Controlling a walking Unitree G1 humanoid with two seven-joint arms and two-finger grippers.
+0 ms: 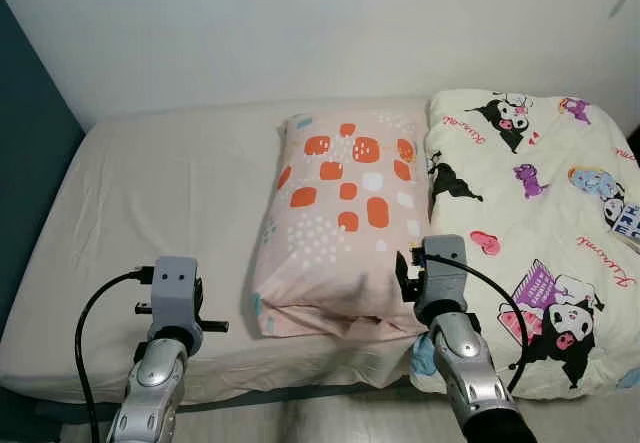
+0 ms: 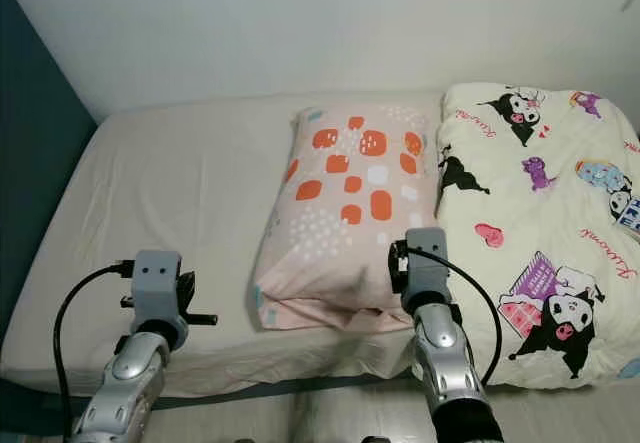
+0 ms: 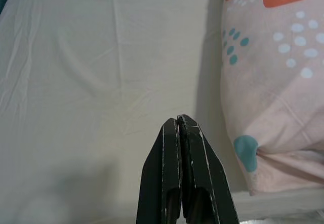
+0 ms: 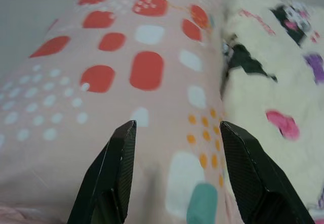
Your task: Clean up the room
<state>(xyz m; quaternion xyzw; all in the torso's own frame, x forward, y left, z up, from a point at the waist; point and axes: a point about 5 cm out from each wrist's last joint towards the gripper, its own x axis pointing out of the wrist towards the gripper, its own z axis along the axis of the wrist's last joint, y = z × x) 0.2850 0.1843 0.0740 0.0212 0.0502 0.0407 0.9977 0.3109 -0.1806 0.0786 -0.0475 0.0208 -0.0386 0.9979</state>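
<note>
The left tool (image 3: 178, 128) hovers over the bare sheet near the bed's (image 1: 150, 193) front edge, its two black fingers pressed together with nothing between them, just beside the near left corner of the pillow (image 1: 345, 218). The pillow, pink with orange and white patches, lies lengthwise in the middle of the bed, running from the front edge toward the wall side. The right tool (image 4: 177, 133) is at the pillow's near right corner by the bed's front edge, fingers spread wide above the fabric and not yet closed on it. Touching the pillow along its right side is the cartoon-print blanket (image 1: 535, 213), which covers the right end of the bed. If the right tool lowers and closes here, it may pinch only a loose fold of the pillowcase, so the pillow would sag or slip out when lifted; it sits so near the blanket that a finger could snag that edge and drag it along. The bed is covered by a plain cream sheet, slightly wrinkled, against a white wall (image 1: 300, 33), with a dark teal wall (image 1: 25, 133) at its left end
</note>
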